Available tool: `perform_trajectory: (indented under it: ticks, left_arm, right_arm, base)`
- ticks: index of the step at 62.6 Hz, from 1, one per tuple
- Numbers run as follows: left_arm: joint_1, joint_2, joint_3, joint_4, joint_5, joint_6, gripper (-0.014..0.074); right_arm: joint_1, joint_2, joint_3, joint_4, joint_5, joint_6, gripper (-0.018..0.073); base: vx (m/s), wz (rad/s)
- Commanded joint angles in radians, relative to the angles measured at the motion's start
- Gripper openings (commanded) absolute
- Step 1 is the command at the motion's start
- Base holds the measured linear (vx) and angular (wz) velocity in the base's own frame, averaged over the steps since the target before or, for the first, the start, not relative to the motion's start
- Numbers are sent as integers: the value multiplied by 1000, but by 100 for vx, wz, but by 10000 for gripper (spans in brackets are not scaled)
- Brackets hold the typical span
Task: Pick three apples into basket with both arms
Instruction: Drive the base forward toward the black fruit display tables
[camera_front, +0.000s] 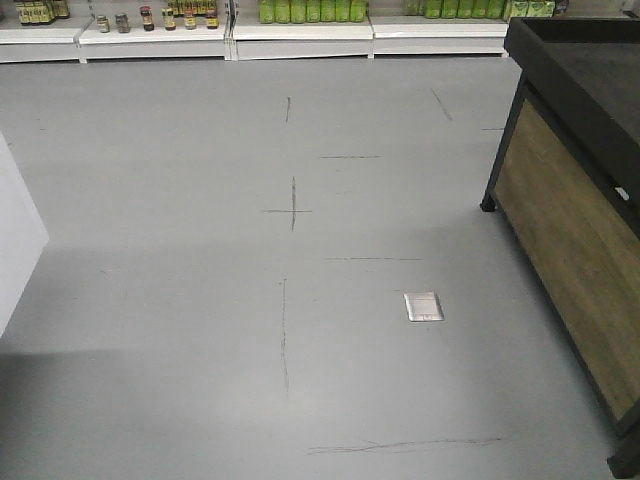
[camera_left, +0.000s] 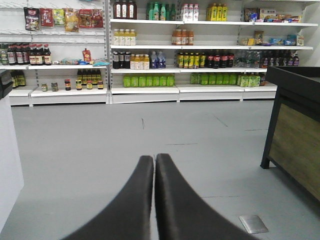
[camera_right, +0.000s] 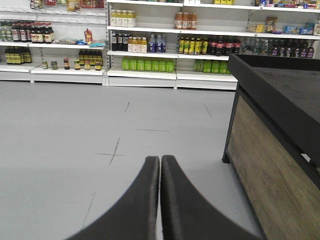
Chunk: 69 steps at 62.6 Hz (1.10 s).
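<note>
No apples and no basket show in any view. My left gripper (camera_left: 154, 158) is shut, its two black fingers pressed together with nothing between them, pointing out over the grey shop floor. My right gripper (camera_right: 160, 159) is likewise shut and empty, held above the floor just left of a black and wood display stand (camera_right: 272, 145). The front view shows neither arm.
The black stand with wood-panel sides (camera_front: 580, 190) fills the right side. Store shelves of bottles and jars (camera_left: 150, 60) line the far wall. A white unit's corner (camera_front: 15, 240) juts in at left. A metal floor plate (camera_front: 423, 306) lies in the grey floor.
</note>
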Motion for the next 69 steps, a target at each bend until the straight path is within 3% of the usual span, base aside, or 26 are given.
perform_trajectory:
  ticks: [1,69]
  left_arm:
    - [2,-16,-1,-3,-76,-7,-6]
    - [0,-16,-1,-3,-76,-7,-6]
  right_arm:
    - [-7,-14,14,-6,-77,-8,-8]
    - [-7,-14,14,-6,-77,-8,-8]
  base:
    - [15,-9]
    - [18,1]
